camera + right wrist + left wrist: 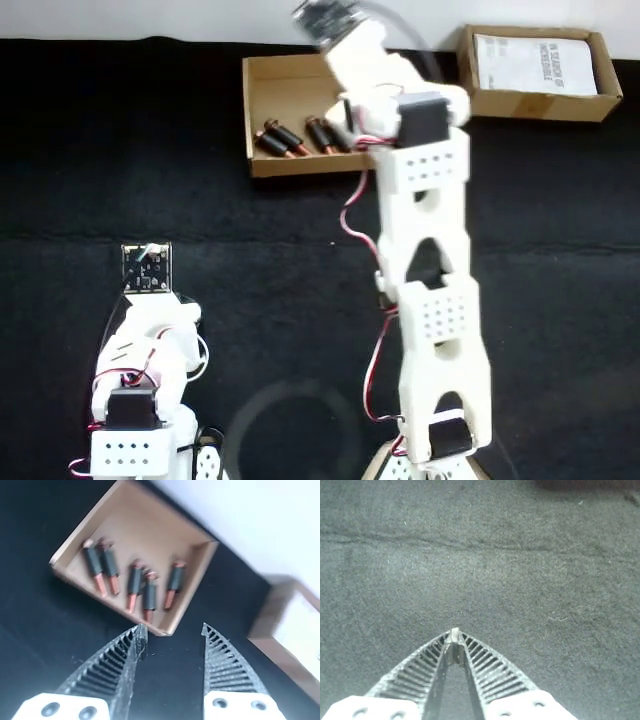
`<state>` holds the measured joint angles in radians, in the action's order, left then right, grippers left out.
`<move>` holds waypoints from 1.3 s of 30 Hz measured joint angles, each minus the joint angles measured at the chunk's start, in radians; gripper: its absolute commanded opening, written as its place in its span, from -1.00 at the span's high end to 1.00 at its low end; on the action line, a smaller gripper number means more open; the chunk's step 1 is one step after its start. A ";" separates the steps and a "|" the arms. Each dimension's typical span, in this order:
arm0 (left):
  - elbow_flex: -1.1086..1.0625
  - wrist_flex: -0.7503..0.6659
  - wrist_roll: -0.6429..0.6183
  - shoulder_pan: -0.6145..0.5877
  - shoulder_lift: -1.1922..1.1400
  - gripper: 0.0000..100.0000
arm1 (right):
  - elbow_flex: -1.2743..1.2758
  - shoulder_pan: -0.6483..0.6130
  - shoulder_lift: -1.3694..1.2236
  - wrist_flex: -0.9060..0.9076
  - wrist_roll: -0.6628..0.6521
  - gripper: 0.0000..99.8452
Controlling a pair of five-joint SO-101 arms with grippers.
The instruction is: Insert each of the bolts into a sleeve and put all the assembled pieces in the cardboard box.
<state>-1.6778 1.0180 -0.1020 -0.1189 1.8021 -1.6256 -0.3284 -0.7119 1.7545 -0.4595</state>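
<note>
A shallow cardboard box sits on the black cloth at the back of the table. Several copper bolts in dark sleeves lie inside it, seen more closely in the right wrist view as assembled pieces in the box. My right gripper hovers open and empty above the box's near wall; its arm stretches across the table to the box. My left gripper is shut with nothing in it, low over bare cloth, its arm folded at the front left.
A second cardboard box holding a white printed sheet stands at the back right, also visible as a box past the right gripper. A white surface borders the black cloth behind the boxes.
</note>
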 measured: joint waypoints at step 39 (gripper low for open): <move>0.000 0.028 0.000 0.000 0.000 0.98 | 2.378 0.253 2.171 -0.292 0.503 0.69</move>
<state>-1.6778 1.0457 -0.1020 -0.1189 1.8021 0.7526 -0.0752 1.4592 1.4630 0.0437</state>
